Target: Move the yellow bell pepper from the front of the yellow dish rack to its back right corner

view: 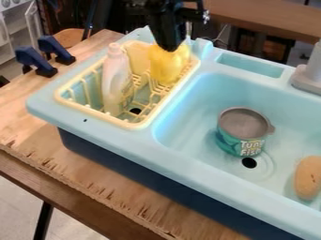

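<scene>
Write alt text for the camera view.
Black gripper at the top of a yellow object in the yellow dish rack of a light-blue toy sink, beside a pale bottle; a green can and a tan oval object are in the basin.

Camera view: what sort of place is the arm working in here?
Probably a robotics lab or workshop with a toy kitchen set up in it: a light-blue toy sink with a yellow dish rack sits on a rough plywood tabletop, beside what look like dark blue clamps.
</scene>
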Robot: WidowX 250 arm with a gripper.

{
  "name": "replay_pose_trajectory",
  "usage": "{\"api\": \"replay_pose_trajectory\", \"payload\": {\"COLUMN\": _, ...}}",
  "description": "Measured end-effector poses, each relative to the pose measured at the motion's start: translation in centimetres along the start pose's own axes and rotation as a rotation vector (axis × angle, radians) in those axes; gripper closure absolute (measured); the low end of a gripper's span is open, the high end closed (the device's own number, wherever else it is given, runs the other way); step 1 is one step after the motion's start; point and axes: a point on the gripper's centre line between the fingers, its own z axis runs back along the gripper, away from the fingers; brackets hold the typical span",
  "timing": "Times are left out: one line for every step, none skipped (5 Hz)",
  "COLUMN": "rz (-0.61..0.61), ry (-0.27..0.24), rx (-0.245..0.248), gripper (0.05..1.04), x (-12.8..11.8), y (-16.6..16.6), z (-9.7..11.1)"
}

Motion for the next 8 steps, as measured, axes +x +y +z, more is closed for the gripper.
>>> {"api": "replay_pose_trajectory", "payload": {"rz": 0.044, "ry": 0.004, "rx": -0.041, "gripper": 0.962, "x": 0.4, "y": 1.1, "z": -1.2}}
{"api": "replay_pose_trajectory", "payload": {"rz": 0.079, "ry": 0.003, "rx": -0.076, "gripper": 0.962, "x": 1.3, "y": 1.6, "z": -2.2}}
{"api": "replay_pose_trajectory", "payload": {"rz": 0.106, "ry": -0.024, "rx": -0.123, "gripper": 0.962, "x": 1.9, "y": 1.4, "z": -2.7}}
{"api": "replay_pose_trajectory", "payload": {"rz": 0.122, "ry": -0.013, "rx": -0.17, "gripper": 0.925, "x": 2.6, "y": 1.1, "z": -3.7}}
{"api": "replay_pose_trajectory", "payload": {"rz": 0.143, "ry": -0.039, "rx": -0.197, "gripper": 0.717, "x": 3.5, "y": 1.0, "z": -3.7}}
{"api": "replay_pose_trajectory", "payload": {"rz": 0.108, "ry": -0.031, "rx": -0.211, "gripper": 0.406, "x": 3.8, "y": -0.2, "z": -3.4}}
{"api": "replay_pose_trajectory", "payload": {"rz": 0.013, "ry": -0.037, "rx": -0.161, "gripper": 0.121, "x": 4.3, "y": -2.3, "z": -0.8}}
{"api": "replay_pose_trajectory", "payload": {"rz": -0.084, "ry": -0.054, "rx": -0.06, "gripper": 0.076, "x": 4.1, "y": -4.4, "z": 3.1}}
